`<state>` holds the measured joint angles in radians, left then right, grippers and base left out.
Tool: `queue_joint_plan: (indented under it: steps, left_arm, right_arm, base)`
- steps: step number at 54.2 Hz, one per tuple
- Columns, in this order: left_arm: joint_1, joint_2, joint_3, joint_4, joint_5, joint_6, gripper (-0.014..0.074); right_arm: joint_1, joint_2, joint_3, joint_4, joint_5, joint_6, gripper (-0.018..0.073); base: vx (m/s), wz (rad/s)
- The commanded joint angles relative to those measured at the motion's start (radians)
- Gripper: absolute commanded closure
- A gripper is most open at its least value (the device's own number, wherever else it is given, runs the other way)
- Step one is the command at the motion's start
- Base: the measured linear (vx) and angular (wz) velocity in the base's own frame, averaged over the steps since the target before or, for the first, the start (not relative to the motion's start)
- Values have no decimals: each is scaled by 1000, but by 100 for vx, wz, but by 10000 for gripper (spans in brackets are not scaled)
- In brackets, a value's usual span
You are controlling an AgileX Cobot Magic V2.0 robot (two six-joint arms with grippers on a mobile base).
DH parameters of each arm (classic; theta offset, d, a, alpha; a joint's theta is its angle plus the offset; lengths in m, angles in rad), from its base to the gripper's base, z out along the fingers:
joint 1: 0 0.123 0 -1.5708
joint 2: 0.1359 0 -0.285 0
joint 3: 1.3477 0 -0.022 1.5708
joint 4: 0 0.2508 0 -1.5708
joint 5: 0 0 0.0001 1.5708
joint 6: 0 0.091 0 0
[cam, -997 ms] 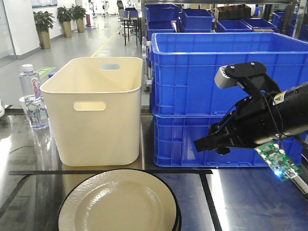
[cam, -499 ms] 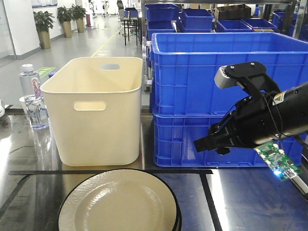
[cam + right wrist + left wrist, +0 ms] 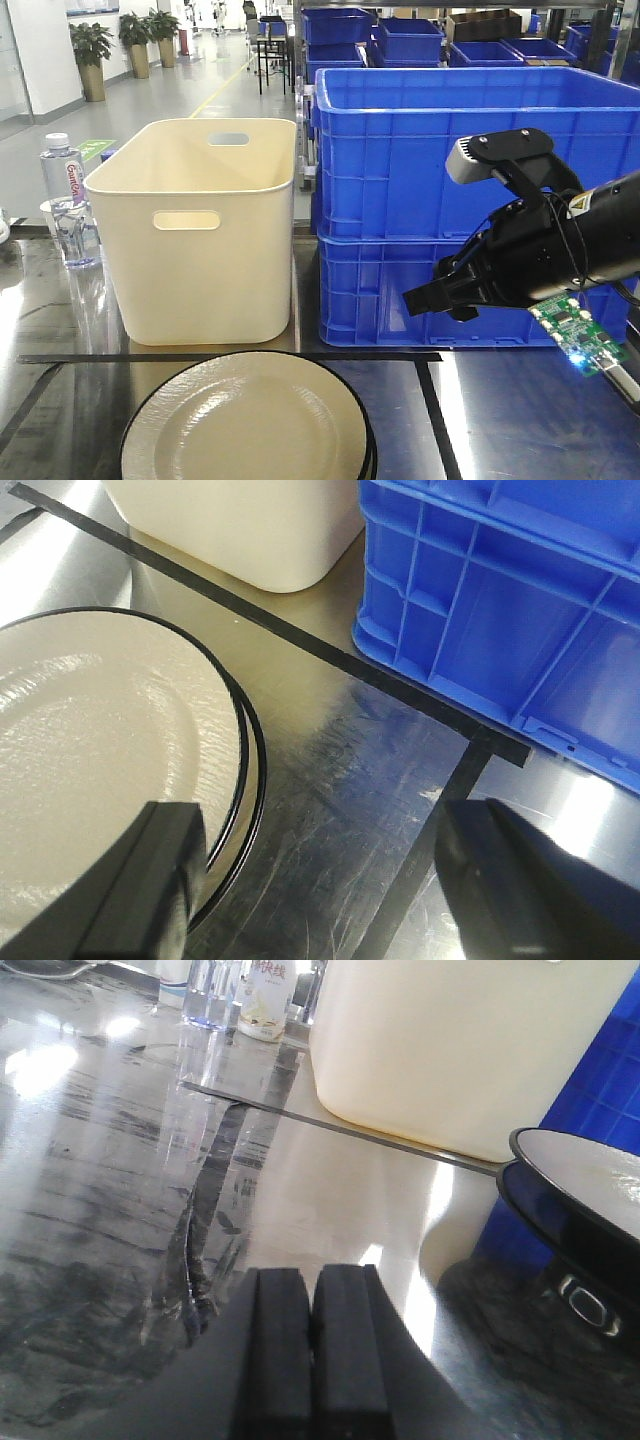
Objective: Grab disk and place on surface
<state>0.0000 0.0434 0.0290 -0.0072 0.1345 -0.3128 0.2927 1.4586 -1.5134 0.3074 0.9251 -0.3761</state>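
The disk is a cream plate with a black rim (image 3: 245, 420), the top one of a stack of two at the front of the dark glossy tabletop (image 3: 500, 420). My right gripper (image 3: 425, 298) hangs open above the table, right of the plates. In the right wrist view its left finger overlaps the plate rim (image 3: 100, 740), and the bare tabletop (image 3: 340, 770) shows between the fingers of the right gripper (image 3: 322, 830). My left gripper (image 3: 312, 1280) is shut on nothing, low over the tabletop (image 3: 100, 1160), with the plate (image 3: 590, 1175) off to its right.
A cream plastic bin (image 3: 200, 230) stands behind the plates, with stacked blue crates (image 3: 450, 180) to its right. A water bottle (image 3: 68, 200) stands at the far left. Black tape lines (image 3: 230, 357) cross the table between the bin and the plates.
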Motion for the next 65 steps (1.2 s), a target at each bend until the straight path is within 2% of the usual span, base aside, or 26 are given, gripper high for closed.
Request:
queue_joint_plan:
  steps: [1, 22, 27, 34, 43, 48, 54, 60, 65]
  left_arm:
    - [-4, 10, -18, 7, -78, -10, 603]
    - [-4, 10, -18, 7, -78, -10, 603]
    - [-4, 10, -18, 7, -78, -9, 603]
    - [-4, 10, -18, 7, -78, -9, 603]
    - [-4, 10, -18, 7, -78, -9, 603]
    - [-4, 10, -18, 7, -78, -9, 603]
    - [-4, 10, -18, 7, -78, -9, 603]
    - [-4, 10, -18, 7, -78, -9, 603]
    - [-4, 10, -18, 7, -78, -9, 603]
  right_arm:
    - [-4, -37, -34, 12, -64, -6, 15]
    - [-4, -37, -34, 8, -64, -6, 15]
    - [-4, -37, -34, -3, -63, -5, 39]
    - [-4, -62, -7, -18, -78, 59, 137]
    - [-4, -201, 177, -39, -199, 114, 311]
    - [-4, -319, 342, -85, -321, 156, 423]
    - [-4, -504, 545, -193, -454, 262, 567]
    - [-19, -678, 717, -381, -529, 394, 573]
    - [-92, -814, 855, -457, -567, 499, 571]
  base:
    - [0, 0]
    - [0, 0]
    - [0, 0]
    - [0, 0]
    - [0, 0]
    - [0, 0]
    - [0, 0]
    - [0, 0]
    - [0, 0]
